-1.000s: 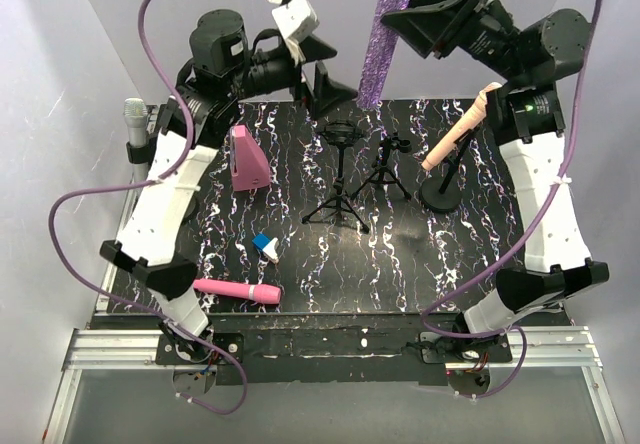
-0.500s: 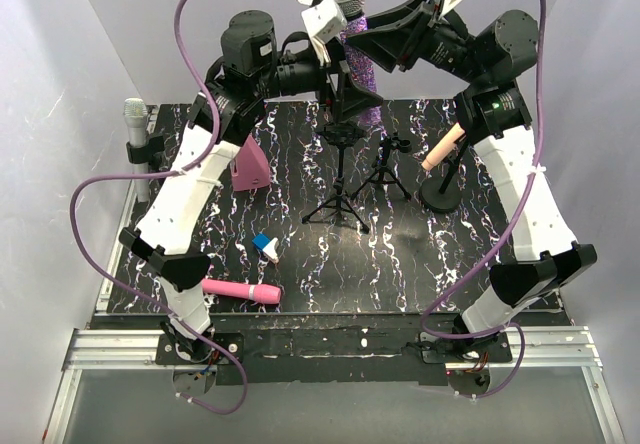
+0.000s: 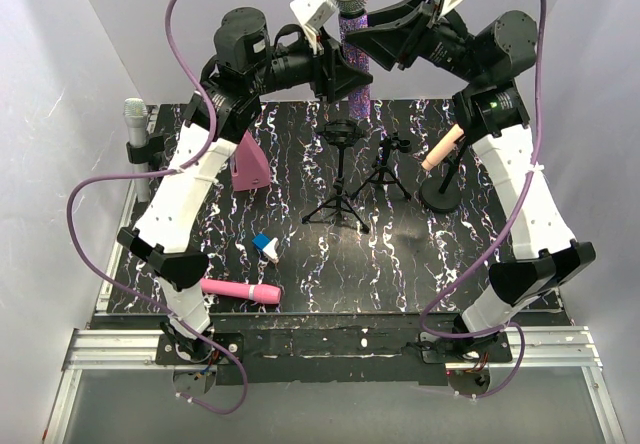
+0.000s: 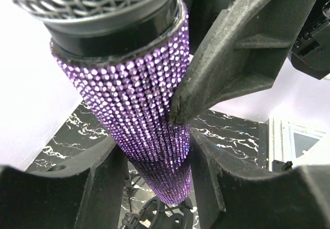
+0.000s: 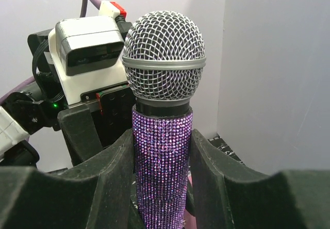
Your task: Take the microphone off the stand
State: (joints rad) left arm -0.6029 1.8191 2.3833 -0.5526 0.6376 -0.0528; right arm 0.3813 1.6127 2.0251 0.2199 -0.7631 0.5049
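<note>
A purple rhinestone microphone with a silver mesh head stands upright in the air, high above the empty clip of the black tripod stand. My right gripper is shut on its upper body, a finger pressing each side. My left gripper comes from the left and holds the lower, narrower part of the microphone, both fingers against it. The stand's clip shows just below the microphone's bottom end.
A smaller black tripod stands right of the stand. A pale pink microphone on a round-base stand is at the right. A silver microphone sits at the left edge. A pink wedge, a blue-white piece and a pink microphone lie on the mat.
The right gripper carried the microphone left and turned it upright. The left gripper swung in from the left and closed its jaws on the lower body.
</note>
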